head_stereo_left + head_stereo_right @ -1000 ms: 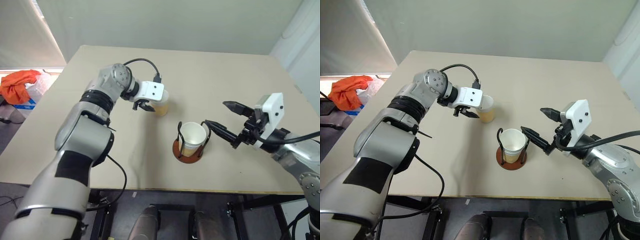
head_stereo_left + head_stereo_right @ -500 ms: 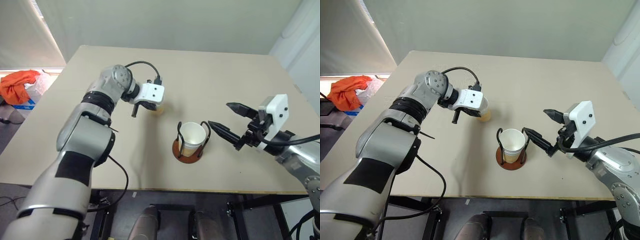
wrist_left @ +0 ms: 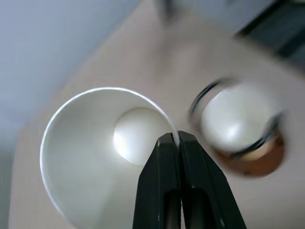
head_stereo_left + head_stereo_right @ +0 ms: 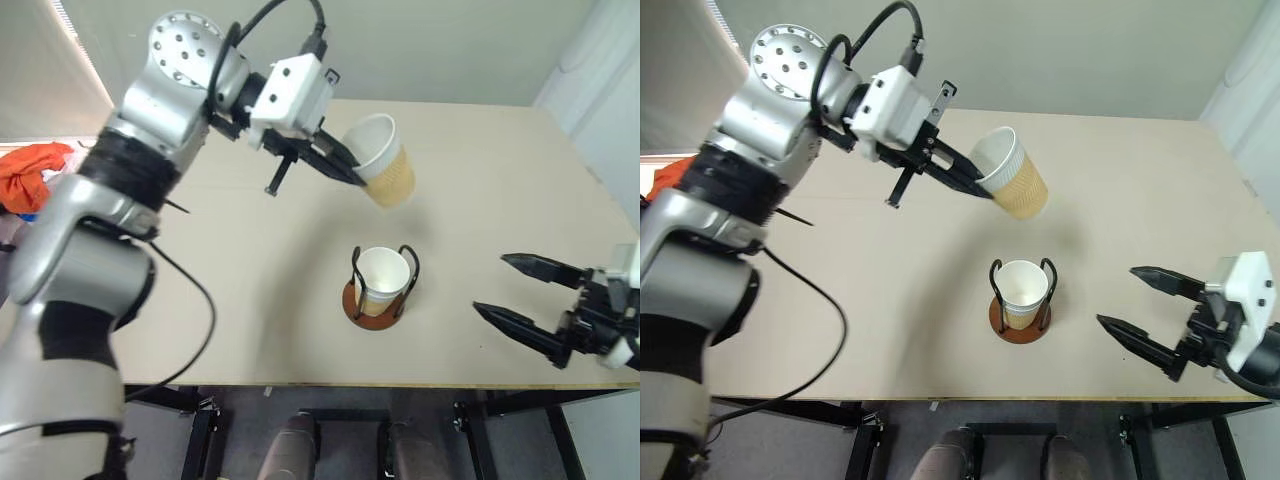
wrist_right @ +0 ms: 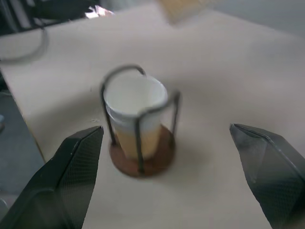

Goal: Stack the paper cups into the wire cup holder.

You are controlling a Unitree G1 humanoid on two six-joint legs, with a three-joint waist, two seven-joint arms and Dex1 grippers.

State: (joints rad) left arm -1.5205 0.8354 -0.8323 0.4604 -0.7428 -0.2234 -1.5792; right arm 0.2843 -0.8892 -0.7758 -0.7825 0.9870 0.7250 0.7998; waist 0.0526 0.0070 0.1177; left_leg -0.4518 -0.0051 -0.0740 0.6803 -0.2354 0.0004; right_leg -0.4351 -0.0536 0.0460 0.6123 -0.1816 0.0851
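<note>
spanning the room's pale walls, beige table (image 4: 200,300); left gripper (image 4: 352,176) pinches paper cup (image 4: 385,160), right gripper (image 4: 520,292) wide.

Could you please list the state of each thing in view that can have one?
Left gripper: shut on the rim of a paper cup.
Held paper cup: off the table, tilted, mouth open and inside bare.
Wire cup holder: upright on the table, loaded.
Cup in the holder: upright between the wire loops, mouth up.
Right gripper: open, holding nothing, off to the side of the holder.
Table: bears the holder.
</note>
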